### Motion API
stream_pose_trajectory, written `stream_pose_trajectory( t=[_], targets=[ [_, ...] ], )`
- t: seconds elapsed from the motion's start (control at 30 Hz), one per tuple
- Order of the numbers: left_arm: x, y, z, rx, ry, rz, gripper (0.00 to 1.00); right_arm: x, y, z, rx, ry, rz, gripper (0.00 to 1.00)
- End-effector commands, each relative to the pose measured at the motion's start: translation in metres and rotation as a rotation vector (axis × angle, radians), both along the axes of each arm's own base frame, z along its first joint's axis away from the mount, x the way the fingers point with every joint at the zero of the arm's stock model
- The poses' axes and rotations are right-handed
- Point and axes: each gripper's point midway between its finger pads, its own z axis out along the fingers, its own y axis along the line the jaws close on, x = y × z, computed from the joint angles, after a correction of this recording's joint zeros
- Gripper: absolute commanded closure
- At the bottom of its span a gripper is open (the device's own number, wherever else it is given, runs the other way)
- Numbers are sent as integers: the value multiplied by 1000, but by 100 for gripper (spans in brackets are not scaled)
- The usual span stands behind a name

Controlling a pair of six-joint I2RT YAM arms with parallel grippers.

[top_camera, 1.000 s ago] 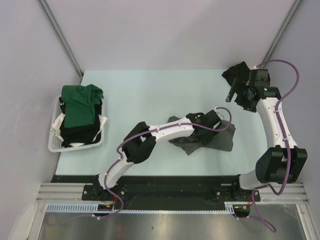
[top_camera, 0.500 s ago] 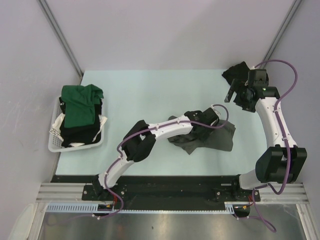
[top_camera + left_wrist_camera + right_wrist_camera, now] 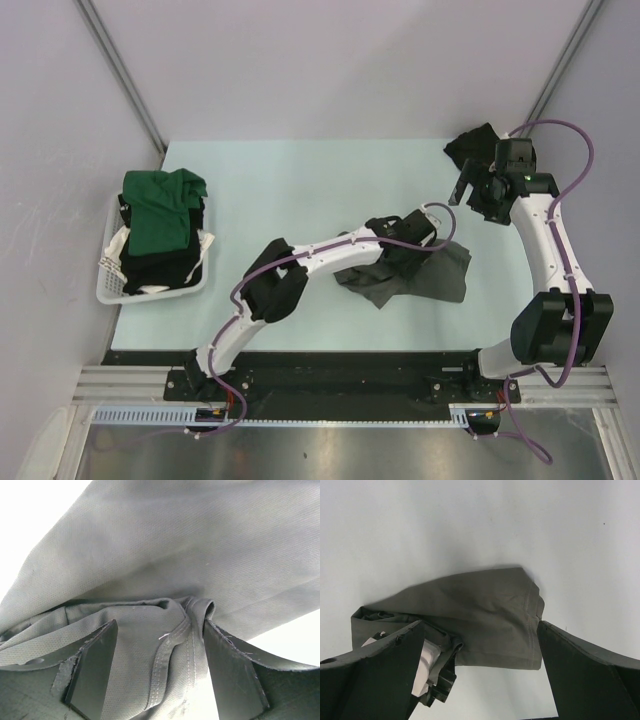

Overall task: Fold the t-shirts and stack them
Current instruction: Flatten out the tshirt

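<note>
Charcoal t-shirt [image 3: 200, 545] hem (double-stitched) between spread left gripper [image 3: 160, 626] jaws.

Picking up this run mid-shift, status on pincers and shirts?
Left pincer open, straddling a fold of the grey shirt. Right pincer open, empty, off the shirt's far side. Green shirt heaped in the basket. Nothing blocking.

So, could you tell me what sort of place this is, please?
Probably a robotics lab cell: two arms bolted to a metal rail, bare partition walls round the table, a basket of t-shirts.
</note>
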Motion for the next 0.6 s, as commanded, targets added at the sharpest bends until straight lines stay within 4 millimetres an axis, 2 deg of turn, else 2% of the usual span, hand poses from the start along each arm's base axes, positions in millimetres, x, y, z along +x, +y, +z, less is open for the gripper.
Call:
stream_pose_trajectory(
  t=[0.0,0.27,0.57],
  targets=[
    [10,-24,75,-181,-68,5,26,2,3,-1,3,3,10,0],
    [23,-15,65,-158,-71,46,25,1,3,-2,-1,6,12,0],
    [34,-3,34,-114,-37,81,28,2,4,-3,3,8,15,0]
  ],
)
